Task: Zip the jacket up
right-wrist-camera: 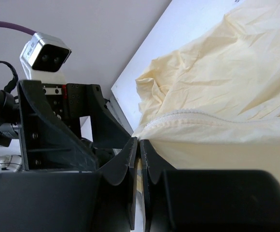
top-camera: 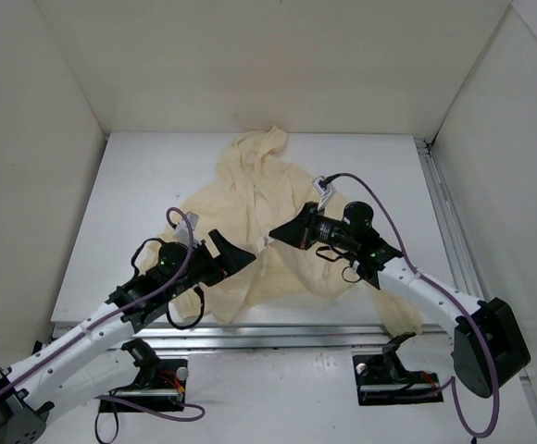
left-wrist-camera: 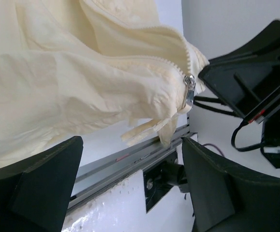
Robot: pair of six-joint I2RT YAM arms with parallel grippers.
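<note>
The pale yellow-cream jacket [top-camera: 250, 217] lies crumpled mid-table, hood toward the back wall. My right gripper [top-camera: 282, 233] is shut on the jacket's front edge by the zipper; in the right wrist view a thin strip of jacket [right-wrist-camera: 217, 96] fabric sits between the closed fingertips of that gripper [right-wrist-camera: 139, 144]. My left gripper [top-camera: 227, 252] stands open just left of it, nothing between its fingers [left-wrist-camera: 38, 188]. In the left wrist view the small metallic zipper pull [left-wrist-camera: 189, 91] hangs at the lifted jacket [left-wrist-camera: 82, 87] edge, above and beyond the left gripper [left-wrist-camera: 132, 142].
An aluminium rail [top-camera: 278, 331] runs along the table's near edge, with both arm mounts below it. Another rail [top-camera: 444, 213] borders the right side. White walls enclose the table on the left, back and right.
</note>
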